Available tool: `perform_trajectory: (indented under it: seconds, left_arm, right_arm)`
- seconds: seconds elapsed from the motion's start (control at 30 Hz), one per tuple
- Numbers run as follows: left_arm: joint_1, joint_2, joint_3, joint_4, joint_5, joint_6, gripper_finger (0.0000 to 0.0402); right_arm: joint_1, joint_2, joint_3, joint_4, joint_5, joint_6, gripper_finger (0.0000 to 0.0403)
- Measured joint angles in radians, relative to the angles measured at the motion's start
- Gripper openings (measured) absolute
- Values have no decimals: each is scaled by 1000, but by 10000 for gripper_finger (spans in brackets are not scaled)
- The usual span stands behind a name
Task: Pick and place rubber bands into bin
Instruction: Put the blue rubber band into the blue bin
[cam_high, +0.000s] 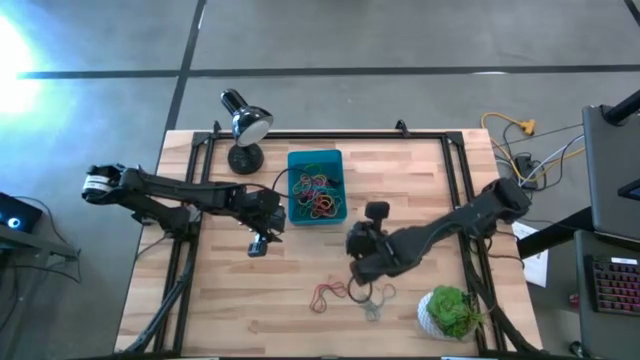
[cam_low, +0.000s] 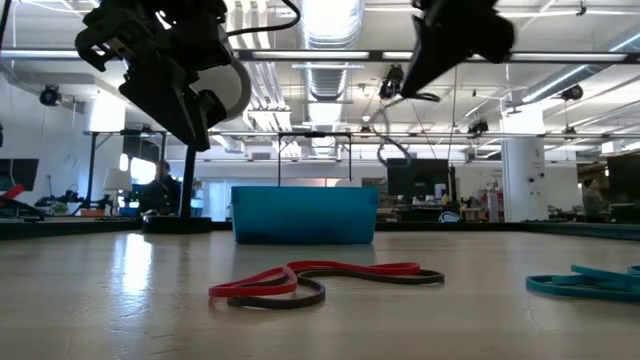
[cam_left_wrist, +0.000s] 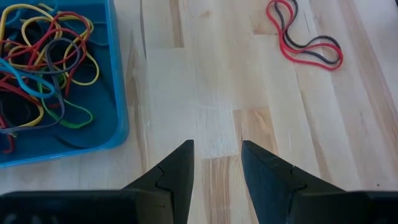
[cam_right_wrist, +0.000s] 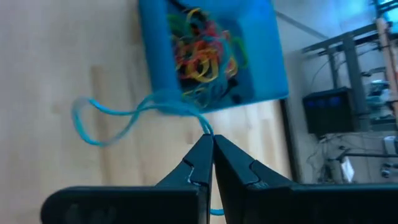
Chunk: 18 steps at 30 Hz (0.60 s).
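Dangling from the right gripper's (cam_right_wrist: 210, 138) pinched jaws, a blue rubber band (cam_right_wrist: 124, 115) partly hides the bin (cam_right_wrist: 261, 68); left jaws gape.

The bin (cam_high: 314, 158) sits near the far edge of the table (cam_high: 420, 170), with a black desk lamp (cam_high: 245, 125) off its far left corner, leaving its left side open. The left claw (cam_high: 258, 243) hangs above bare wood just beside the bin's near left corner, its fingers parted. The right claw (cam_high: 358, 272) hovers off the bin's near right corner, pinched on a blue band (cam_right_wrist: 118, 115). Between the two arms the wood lies free, save for a red and dark band (cam_high: 328, 292) lying flat. A potted plant (cam_high: 452, 312) crowds the near right corner
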Motion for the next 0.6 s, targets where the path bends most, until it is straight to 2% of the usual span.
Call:
perform_trajectory:
  seconds: [0.23,0.37,0.6]
  left_arm:
    - [0,0,2,0,0,25,118]
    - [0,0,2,0,0,26,118]
    - [0,0,2,0,0,28,118]
  right_arm:
    - [-119,-1,79,7,11,-141,8]
    - [-185,-1,94,68,5,-243,8]
    - [-293,-1,94,243,-108,-405,8]
